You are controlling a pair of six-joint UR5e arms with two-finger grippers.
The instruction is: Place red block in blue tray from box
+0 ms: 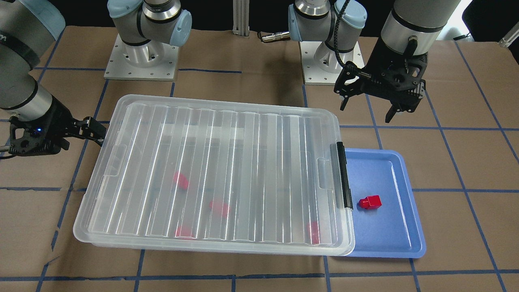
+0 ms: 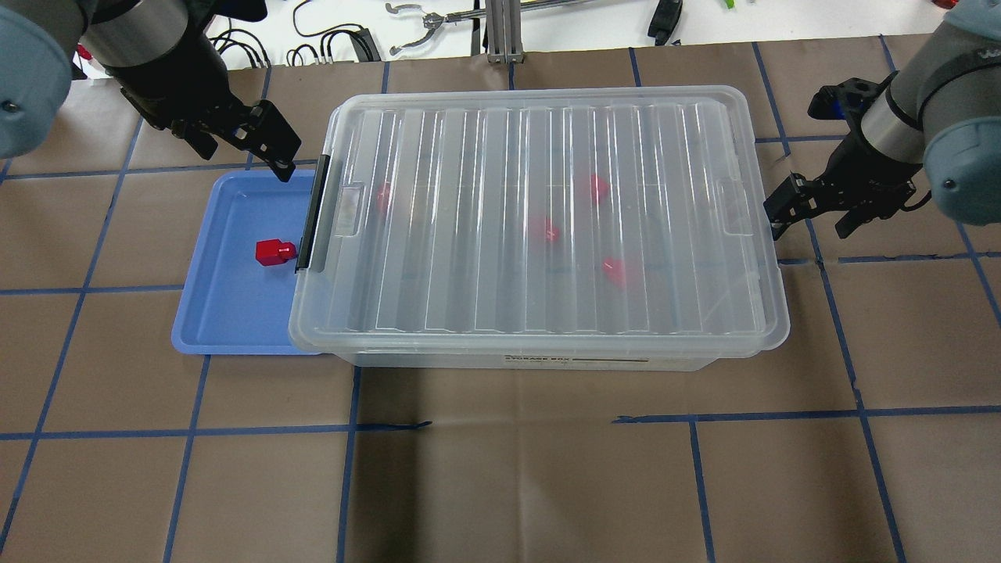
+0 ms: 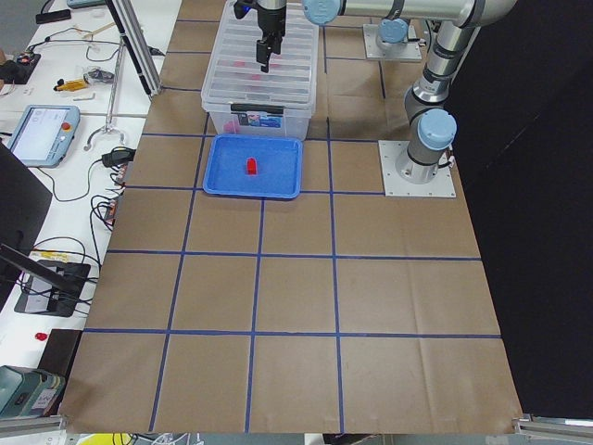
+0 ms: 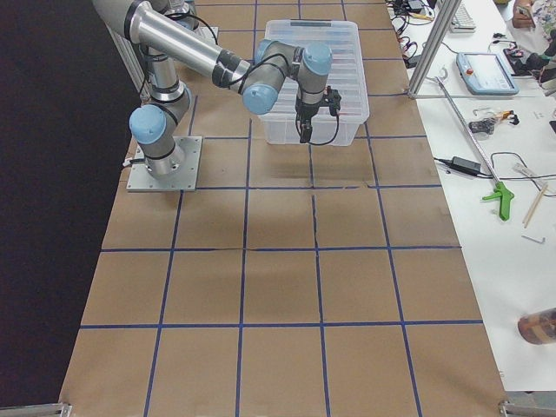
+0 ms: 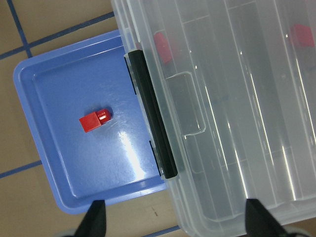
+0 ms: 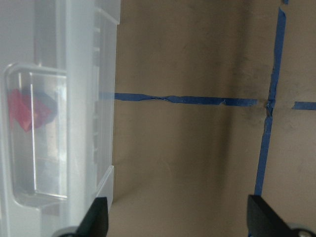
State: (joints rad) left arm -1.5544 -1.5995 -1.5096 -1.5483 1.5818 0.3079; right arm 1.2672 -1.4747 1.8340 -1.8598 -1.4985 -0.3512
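**Two-arm cell, lid shut, one block out.** The red block lies on the floor of the blue tray, just beside the black latch bar but apart from it. Its long axis runs across the tray's short way, with the stub end toward the box. The box lid is down, and four like blocks show blurred through it.

The left gripper hangs high above the line where tray meets box, its fingers spread wide and holding nothing. In the left wrist view the block sits ahead of the tray-side fingertip — off to that side, not centred between the two. Its axis is roughly parallel to the line joining the fingertips.

The right gripper is low at the box's opposite short end, well apart from the tray, with its fingers likewise parted and empty. The left arm is plainly the nearer to both block and tray.

Judged from this layout, the placing appears done. Any regrasp would call for the left fingers to shift toward the tray side, descend, and turn about a quarter to close across the block's narrow faces. All of this rests on the brown-papered worktop.
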